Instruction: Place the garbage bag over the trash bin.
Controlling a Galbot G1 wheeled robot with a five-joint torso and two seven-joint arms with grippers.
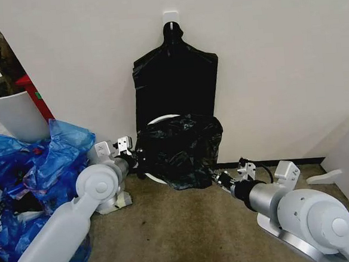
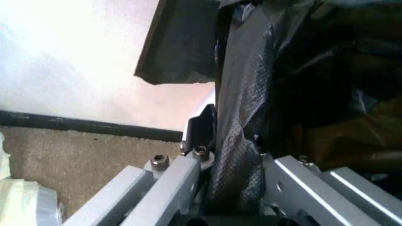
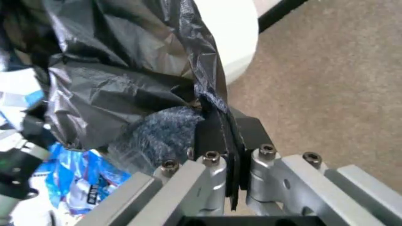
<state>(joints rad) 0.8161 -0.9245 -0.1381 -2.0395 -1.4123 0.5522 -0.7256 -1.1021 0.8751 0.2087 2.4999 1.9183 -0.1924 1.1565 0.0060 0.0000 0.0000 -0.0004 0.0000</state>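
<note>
1. The garbage bag (image 1: 182, 149) is held stretched between both claws: its left edge is pinched by the left gripper (image 1: 134, 159), its right lower edge by the right gripper (image 1: 218, 179).
2. The trash bin (image 1: 157, 121) is draped by the bag against the far wall, its rim seen at the bag's upper left.
3. A white plant pot (image 1: 14, 112) with a plant stands far left.

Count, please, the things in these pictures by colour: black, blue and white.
Black: 2, the garbage bag and the flat black bundle on the wall.
Blue: 1 heap of blue bags.
White: 2, the trash bin and the plant pot.
Total: 5.
</note>
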